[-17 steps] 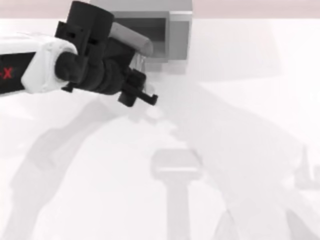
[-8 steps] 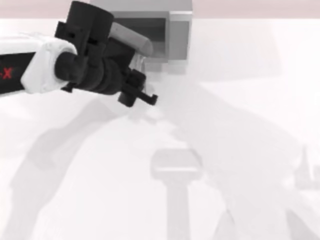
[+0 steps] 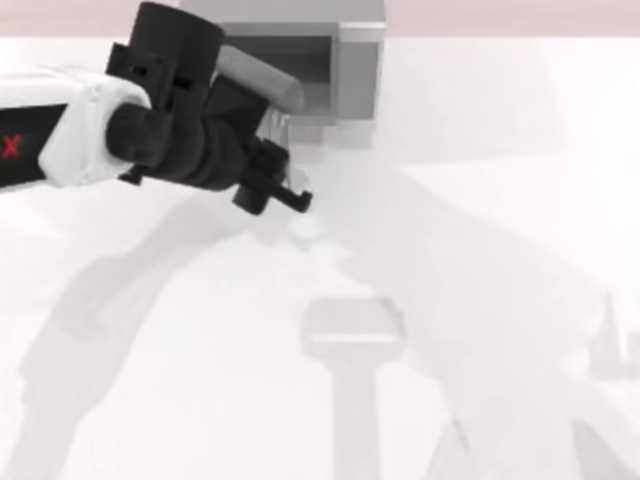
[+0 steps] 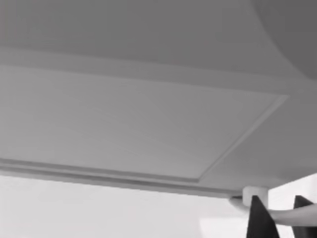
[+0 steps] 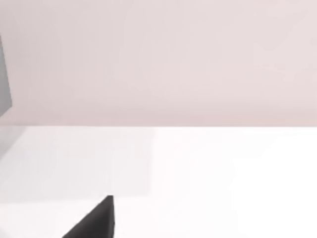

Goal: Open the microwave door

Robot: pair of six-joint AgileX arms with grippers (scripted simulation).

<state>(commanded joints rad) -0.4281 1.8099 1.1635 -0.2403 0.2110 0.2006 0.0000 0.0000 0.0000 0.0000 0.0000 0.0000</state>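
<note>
The grey microwave (image 3: 355, 70) stands at the table's far edge, its dark cavity (image 3: 295, 55) showing. Its door (image 3: 260, 75) is swung out to the left, away from the cavity. My left gripper (image 3: 298, 197) reaches in from the left and sits at the door's free edge. In the left wrist view the door's windowed panel (image 4: 138, 124) fills the frame, and the light bar handle (image 4: 292, 214) lies between the two dark fingers (image 4: 260, 220), which are shut on it. My right gripper (image 5: 96, 220) is outside the top view and faces bare table and the pink back wall.
The microwave's narrow plain side panel (image 3: 360, 85) stands right of the cavity. White table (image 3: 200, 380) stretches in front, crossed by faint arm shadows. A grey sliver of the microwave (image 5: 4, 74) shows at the edge of the right wrist view.
My left arm has drawn back slightly to the left with the handle in its grip. The door has barely moved.
</note>
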